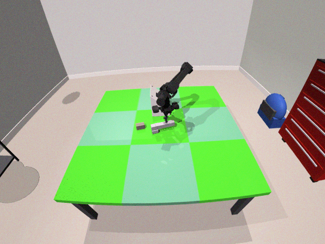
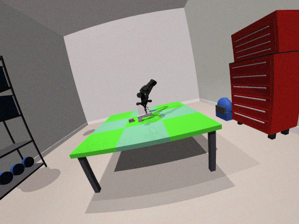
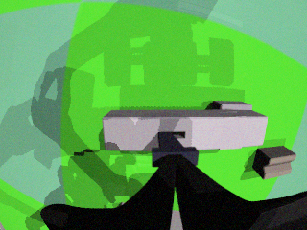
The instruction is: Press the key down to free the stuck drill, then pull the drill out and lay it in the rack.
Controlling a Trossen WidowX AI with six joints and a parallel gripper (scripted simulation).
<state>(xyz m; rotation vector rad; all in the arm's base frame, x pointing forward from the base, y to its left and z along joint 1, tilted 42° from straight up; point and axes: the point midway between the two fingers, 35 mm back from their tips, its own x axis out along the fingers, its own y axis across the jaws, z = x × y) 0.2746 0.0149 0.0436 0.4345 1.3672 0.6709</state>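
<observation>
A long white block lies on the table and has a small dark slot in its top. My gripper is shut, pointing down close above the block's middle. A navy piece with a narrow neck reaching towards the slot shows just beyond the fingertips; whether it is the key or the drill's head I cannot tell. The fingers hide part of it, and it seems to be held between them. A brown grooved block, seemingly the rack, lies apart beyond the white block's end.
A small pale block adjoins the white block's far side in the wrist view. A white upright panel stands behind the arm. The green checkered table carries the arm's shadow. A red cabinet stands off to the right.
</observation>
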